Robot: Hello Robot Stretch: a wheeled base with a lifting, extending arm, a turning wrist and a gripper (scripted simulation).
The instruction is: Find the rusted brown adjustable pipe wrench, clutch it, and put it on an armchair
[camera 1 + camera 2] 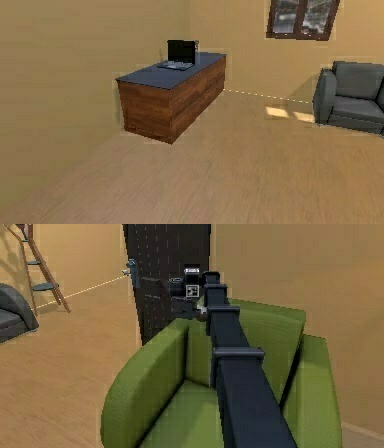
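Forward view. You have a long wooden desk with a dark blue top (pixel 150 105) standing left of centre on the pale wooden floor. A black open laptop (pixel 181 52) sits at the desk's far end. At upper right, a dark brown framed window (pixel 302 17) is set in the tan wall. Below it a bright patch of sunlight (pixel 285 112) lies on the floor. Just right of that, at the right edge, stands a grey-blue upholstered armchair (pixel 352 95), well apart from the desk.

Arm side view. At the left edge you see part of a grey cushioned seat (pixel 12 314). Above and just right of it, a brown wooden stepladder (pixel 40 269) stands by the tan wall. At top centre rises a tall dark upright panel (pixel 165 244). The gripper (pixel 133 271) lies in front of this panel's right part, by two white marked squares (pixel 190 271). The dark square arm bar (pixel 245 374) runs from the bottom edge up to them, crossing in front of a green upholstered armchair (pixel 150 384) in the lower centre and right.

You cannot tell how the claw's fingers stand, nor whether it holds anything, because its far end merges with the dark panel. The pipe wrench cannot be placed: a small greyish shape at the finger end is too small to name.
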